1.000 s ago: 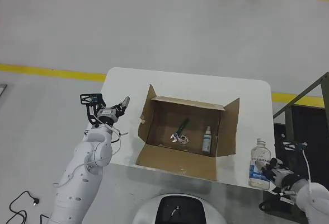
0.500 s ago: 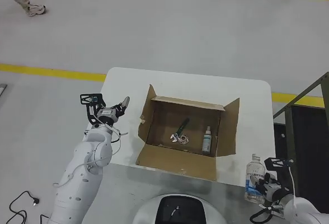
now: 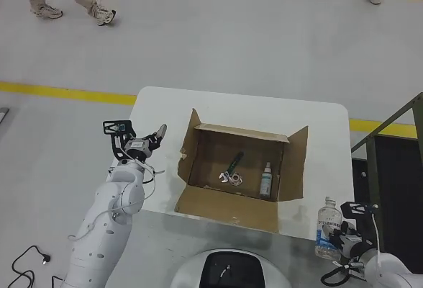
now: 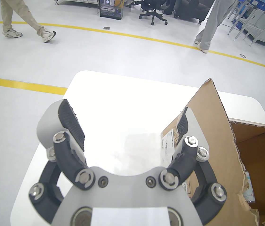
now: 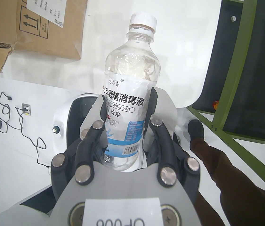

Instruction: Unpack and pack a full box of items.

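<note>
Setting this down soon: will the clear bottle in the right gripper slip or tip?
The bottle looks like thin plastic, so it probably gives a little under the right gripper. Its glossy label could let it slide. Tall and narrow, it seems apt to tip once stood on the table.

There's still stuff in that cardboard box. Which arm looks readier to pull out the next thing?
Probably left. The left fingers are open and empty right beside the box, while the right fingers are shut on a clear bottle.
</note>
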Tool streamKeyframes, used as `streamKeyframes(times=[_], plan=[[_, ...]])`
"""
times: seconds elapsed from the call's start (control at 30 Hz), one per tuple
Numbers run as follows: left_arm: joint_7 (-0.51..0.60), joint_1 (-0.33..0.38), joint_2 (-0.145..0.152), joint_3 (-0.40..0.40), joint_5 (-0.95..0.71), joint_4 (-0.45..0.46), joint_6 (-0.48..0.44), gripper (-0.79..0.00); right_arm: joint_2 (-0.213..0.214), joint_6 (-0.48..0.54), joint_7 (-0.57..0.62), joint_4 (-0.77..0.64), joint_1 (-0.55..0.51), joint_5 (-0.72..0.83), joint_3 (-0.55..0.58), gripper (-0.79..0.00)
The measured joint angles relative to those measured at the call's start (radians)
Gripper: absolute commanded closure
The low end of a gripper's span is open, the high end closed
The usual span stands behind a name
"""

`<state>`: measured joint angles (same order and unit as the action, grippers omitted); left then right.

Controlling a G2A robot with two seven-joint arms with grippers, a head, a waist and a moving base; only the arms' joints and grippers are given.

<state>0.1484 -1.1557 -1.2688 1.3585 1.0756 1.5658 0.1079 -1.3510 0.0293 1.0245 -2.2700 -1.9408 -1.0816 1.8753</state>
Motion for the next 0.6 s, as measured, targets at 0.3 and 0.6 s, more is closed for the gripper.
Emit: streamKeyframes(times=[0.3, 0.6], plan=[[0.0, 0.0, 0.0, 0.0, 0.0, 0.0, 0.0, -0.785, 0.006, 0.027, -0.098, 0.129, 0.059, -0.034, -0.071, 0.0], [0.0, 0.0, 0.0, 0.0, 0.0, 0.0, 0.0, -0.785, 0.013, 0.046, -0.167, 0.272, 0.143, -0.069, -0.115, 0.0]])
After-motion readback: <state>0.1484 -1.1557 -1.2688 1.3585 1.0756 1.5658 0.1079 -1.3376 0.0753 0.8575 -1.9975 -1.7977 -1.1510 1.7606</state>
